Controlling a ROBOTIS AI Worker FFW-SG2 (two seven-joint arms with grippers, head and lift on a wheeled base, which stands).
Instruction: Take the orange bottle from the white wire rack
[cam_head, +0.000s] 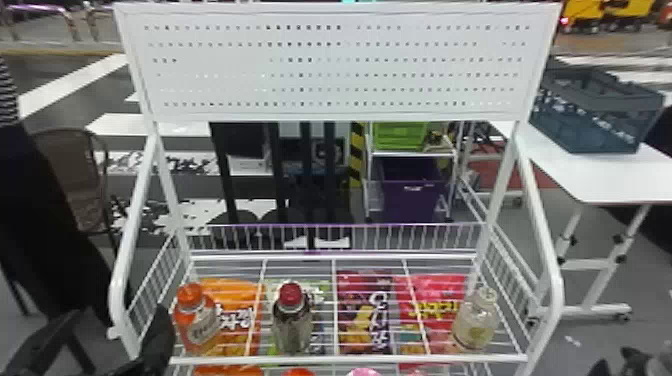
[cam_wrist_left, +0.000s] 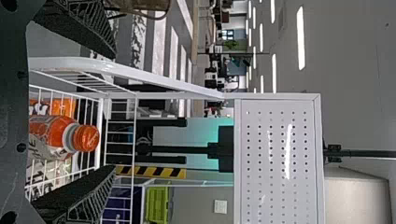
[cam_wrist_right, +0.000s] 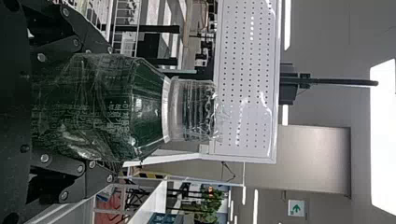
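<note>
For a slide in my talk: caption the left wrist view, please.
Orange bottle on the rack, framed by the open left tool.

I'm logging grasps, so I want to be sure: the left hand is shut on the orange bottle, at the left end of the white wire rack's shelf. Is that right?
Not quite: the left wrist view shows the left hand open, with a gap between each finger and the orange bottle. The bottle is at the left end of the white wire rack's shelf.
</note>
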